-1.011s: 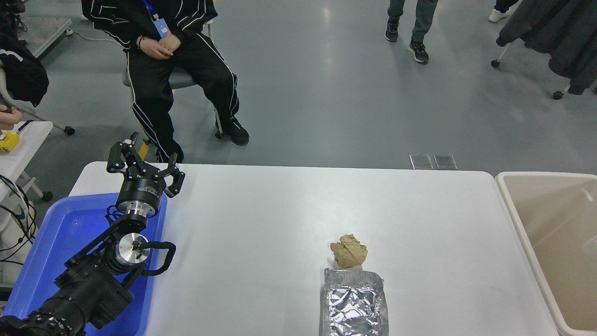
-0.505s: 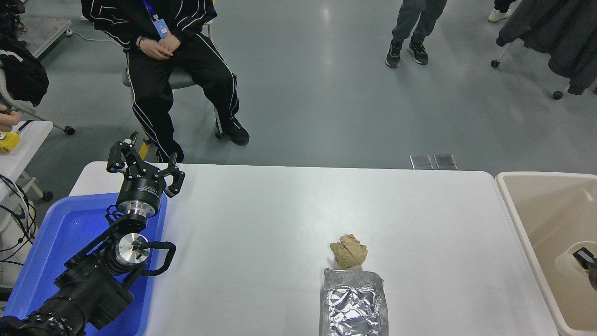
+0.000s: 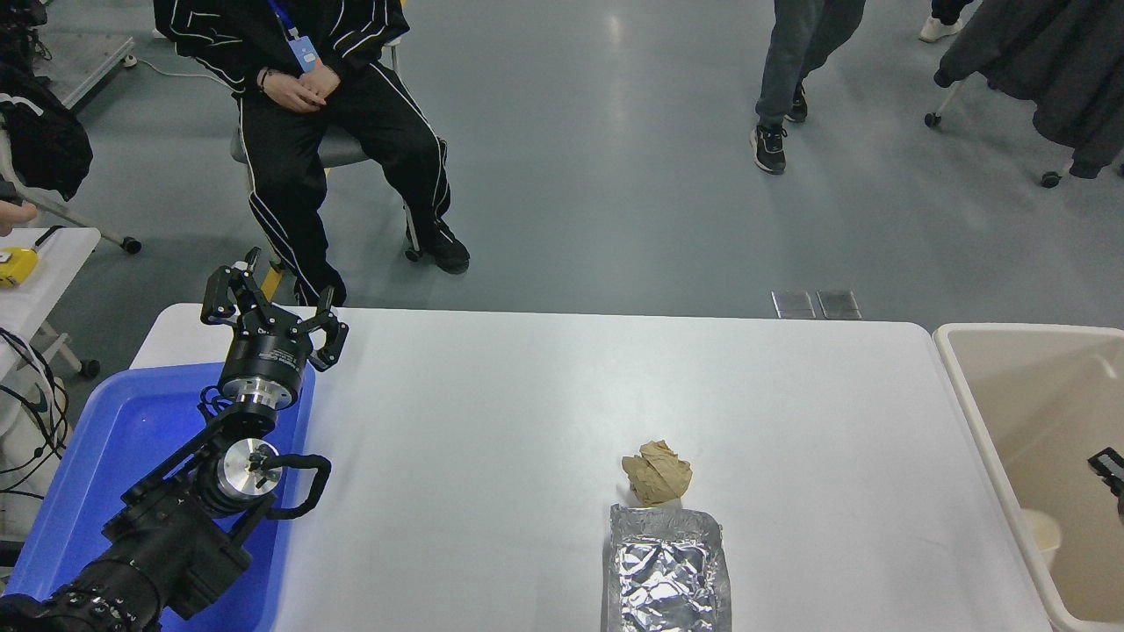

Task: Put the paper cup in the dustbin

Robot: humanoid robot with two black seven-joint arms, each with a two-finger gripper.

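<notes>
- White paper cup [image 3: 1041,529] sits inside the beige dustbin [image 3: 983,456], down-left of my right claw [image 3: 1108,467] (nearer than my left claw [image 3: 268,307]).
- Right claw: I cannot tell if it's apart; left is apart.

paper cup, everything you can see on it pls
The paper cup lies inside the dustbin, low against its near-left wall, so the rim hides part of it. Only a small pale cream rounded part shows, close in colour to the bin; whether it stands upright or lies on its side cannot be told. It looks like thin paper, not visibly crushed. Nothing grips it: the right hand shows only as a dark tip at the picture's right edge, above the cup and apart from it.
</notes>
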